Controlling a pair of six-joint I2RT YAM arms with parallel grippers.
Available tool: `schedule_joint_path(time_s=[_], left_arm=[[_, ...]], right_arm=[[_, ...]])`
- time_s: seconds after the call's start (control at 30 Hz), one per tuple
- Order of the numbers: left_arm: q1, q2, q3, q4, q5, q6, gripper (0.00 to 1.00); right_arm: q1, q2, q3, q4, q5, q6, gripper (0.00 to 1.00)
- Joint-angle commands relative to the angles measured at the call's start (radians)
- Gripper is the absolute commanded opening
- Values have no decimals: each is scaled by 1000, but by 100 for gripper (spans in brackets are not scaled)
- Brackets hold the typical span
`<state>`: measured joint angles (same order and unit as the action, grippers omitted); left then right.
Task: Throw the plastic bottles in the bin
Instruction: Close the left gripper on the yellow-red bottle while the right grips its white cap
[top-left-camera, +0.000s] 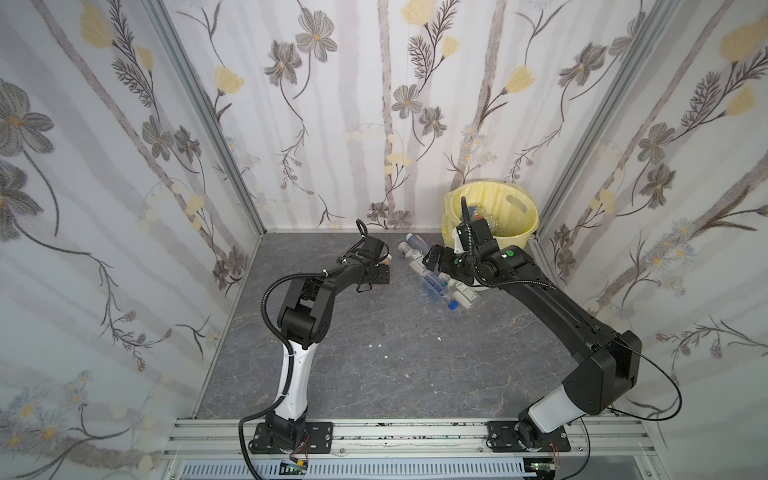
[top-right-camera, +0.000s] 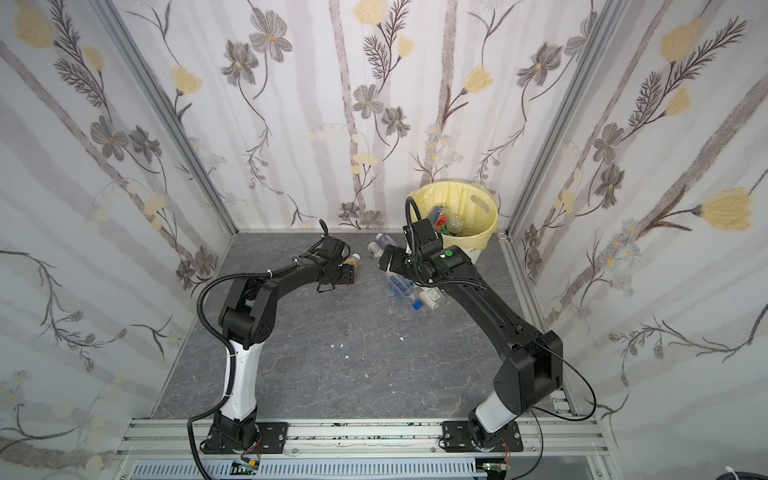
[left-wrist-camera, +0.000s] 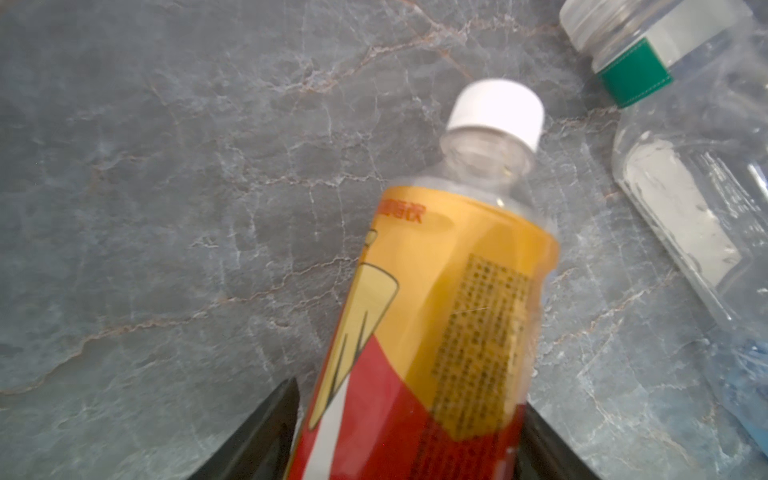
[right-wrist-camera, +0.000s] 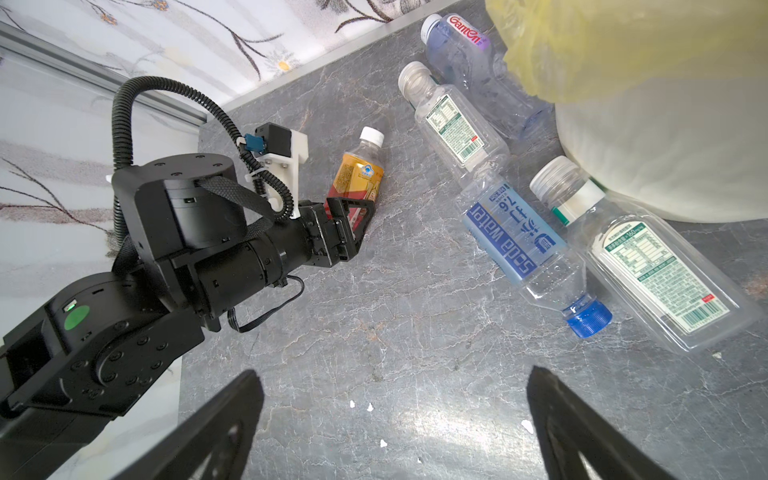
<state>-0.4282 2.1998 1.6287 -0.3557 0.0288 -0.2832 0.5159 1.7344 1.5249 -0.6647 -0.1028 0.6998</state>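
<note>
Left pincer (right-wrist-camera: 351, 216) half-closed, clamped on the base of the orange-red bottle (right-wrist-camera: 359, 174), which lies on the counter (top-left-camera: 395, 365). Left arm is stretched low, centre frame. Right pincer (right-wrist-camera: 392, 372) is spread wide and empty above the clear bottles (right-wrist-camera: 515, 232) beside the bin (top-left-camera: 521, 235), upper right.

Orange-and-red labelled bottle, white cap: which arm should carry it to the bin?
Left. The left gripper clamps the orange-and-red labelled plastic bottle lying on the floor. The right gripper hangs open and empty over the clear plastic bottles, though nearer the yellow-lined round bin.
</note>
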Motion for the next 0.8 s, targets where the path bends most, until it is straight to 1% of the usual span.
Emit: schedule_joint_path(time_s=[0.0, 0.2, 0.37, 0.5, 0.77], left_arm=[[-1, -3, -9, -5, 33, 6, 65], [-2, -28, -34, -5, 53, 3, 58], [-1, -64, -69, -3, 80, -11, 55], [6, -103, -102, -2, 130, -33, 53], [9, -217, -203, 13, 242, -35, 53]], right_arm=[[0, -12, -19, 31, -23, 22, 100], [-1, -25, -45, 49, -28, 28, 100], [-2, -11, -66, 90, -61, 48, 100], [0, 6, -72, 123, -84, 71, 100], [25, 68, -87, 214, -131, 124, 100]])
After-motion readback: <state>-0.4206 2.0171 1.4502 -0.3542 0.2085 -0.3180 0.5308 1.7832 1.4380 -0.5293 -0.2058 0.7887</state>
